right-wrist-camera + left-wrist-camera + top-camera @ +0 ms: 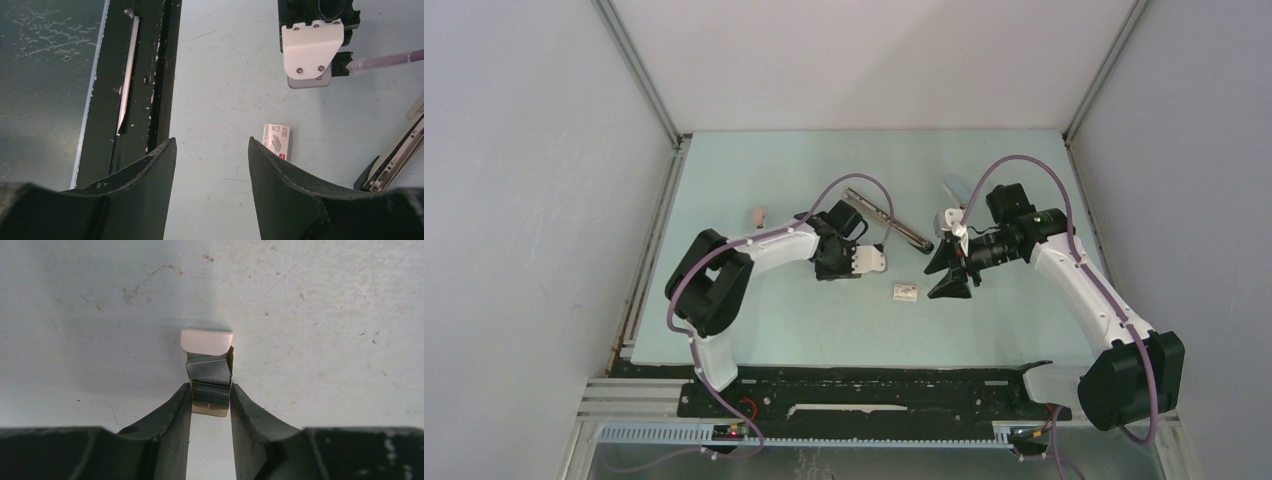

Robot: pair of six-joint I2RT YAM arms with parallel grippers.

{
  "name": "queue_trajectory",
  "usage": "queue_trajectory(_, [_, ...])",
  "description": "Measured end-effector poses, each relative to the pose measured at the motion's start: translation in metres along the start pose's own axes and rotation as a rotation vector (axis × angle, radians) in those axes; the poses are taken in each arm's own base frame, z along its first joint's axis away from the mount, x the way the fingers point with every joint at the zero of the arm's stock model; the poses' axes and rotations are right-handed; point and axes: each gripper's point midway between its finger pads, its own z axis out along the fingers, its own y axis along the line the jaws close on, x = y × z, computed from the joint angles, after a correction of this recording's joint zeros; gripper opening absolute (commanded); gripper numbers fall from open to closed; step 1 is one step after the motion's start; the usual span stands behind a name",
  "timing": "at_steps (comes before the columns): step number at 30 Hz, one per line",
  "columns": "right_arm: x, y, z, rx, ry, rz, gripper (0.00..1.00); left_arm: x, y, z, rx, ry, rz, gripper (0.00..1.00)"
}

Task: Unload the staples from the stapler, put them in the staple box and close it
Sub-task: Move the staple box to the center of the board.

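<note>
In the left wrist view a small open staple box with a pinkish-white end flap lies below my fingertips. Silvery-grey staples [208, 369] sit inside it; one strip is tilted, and a darker one lies below it. My left gripper [210, 390] is opening over the near end of the box. From above, the left gripper [876, 260] covers the open staple box. My right gripper [212, 145] is open and empty, hovering over bare table to the right of the left gripper [954, 275].
A long black-and-metal stapler [886, 217], opened flat, lies just behind the left gripper; its end shows in the right wrist view [395, 160]. A small white staple box [906, 291] [276, 141] lies between the grippers. A small pink item [757, 214] lies far left.
</note>
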Motion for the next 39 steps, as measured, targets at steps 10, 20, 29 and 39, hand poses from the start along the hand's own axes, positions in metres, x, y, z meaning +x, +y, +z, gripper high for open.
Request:
queue_trajectory(10, [0.000,0.000,0.000,-0.001,0.000,-0.008,0.64,0.002,0.000,-0.001,-0.026,0.032,-0.045,0.74])
queue_trajectory(20, [0.000,0.002,-0.001,-0.008,-0.006,-0.009,0.64,-0.015,0.024,-0.055,-0.247,-0.055,-0.175,0.76])
queue_trajectory(29, [-0.002,0.006,-0.002,-0.013,-0.009,-0.035,0.65,-0.036,0.022,-0.142,-0.525,-0.483,-0.456,0.81])
queue_trajectory(39, [0.008,0.018,0.027,-0.097,0.120,-0.163,0.67,-0.014,0.009,-0.141,-0.569,-0.734,-0.919,0.87])
